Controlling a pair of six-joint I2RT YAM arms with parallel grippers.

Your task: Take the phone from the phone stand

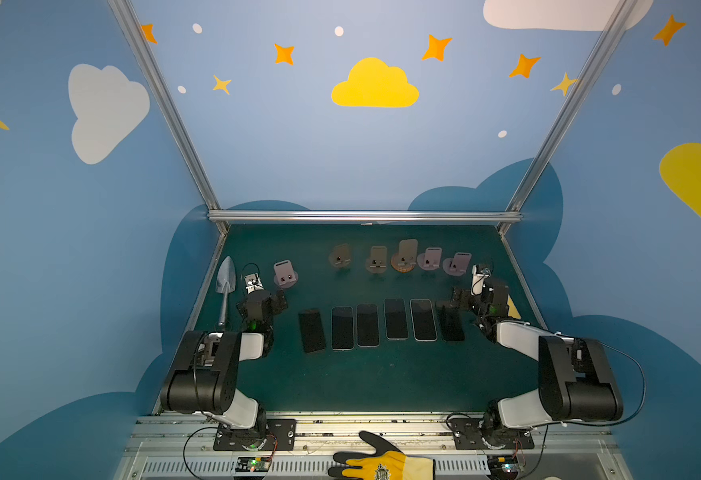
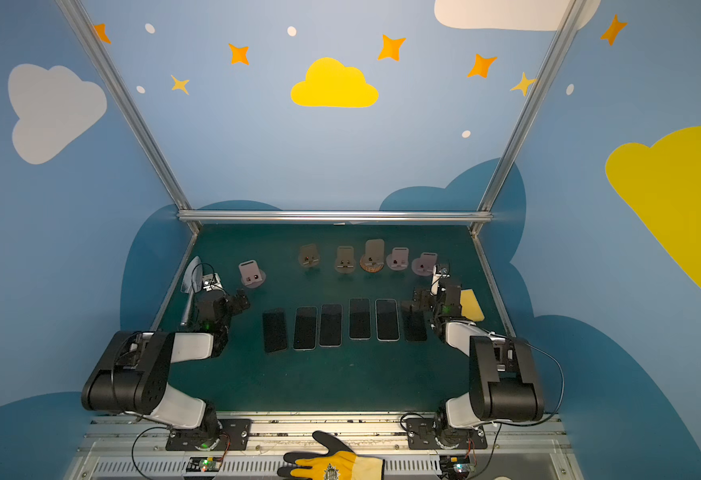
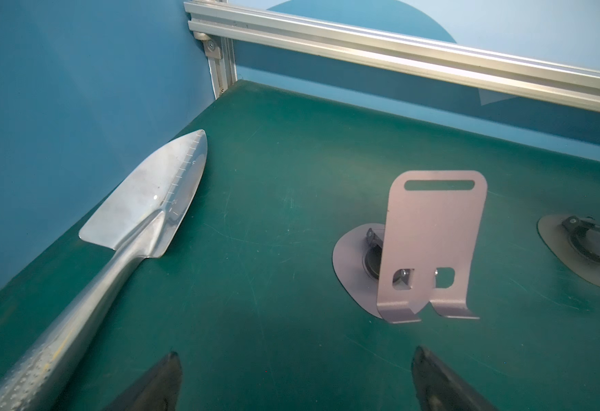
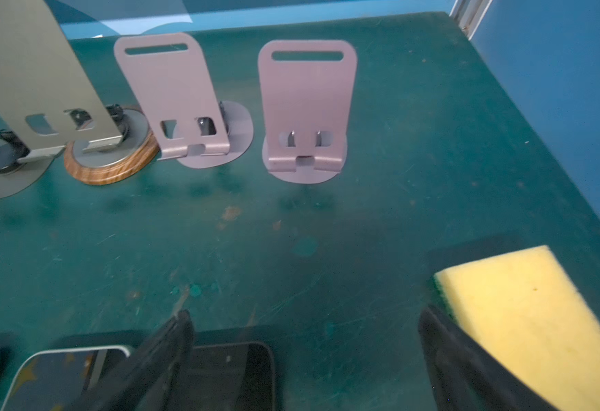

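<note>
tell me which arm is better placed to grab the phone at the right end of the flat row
Right. The right hand, open, hovers just over that phone; the left hand, also open, faces an empty stand and the trowel at the row's far end.

Blue walls (image 1: 298, 145) (cloud decals (image 1: 375, 85)), green tabletop (image 1: 382, 374).

Widely spread left pincer (image 3: 295, 356), widely spread right pincer (image 4: 305, 313), both empty, held low.

Six dark, glossy phones (image 1: 395, 319) are lying flat in a row in front of the wood-based stand (image 1: 404, 257). Five more stands (image 1: 430, 258), pinkish or tan, are standing upright and empty alongside it, one well to its left.
</note>
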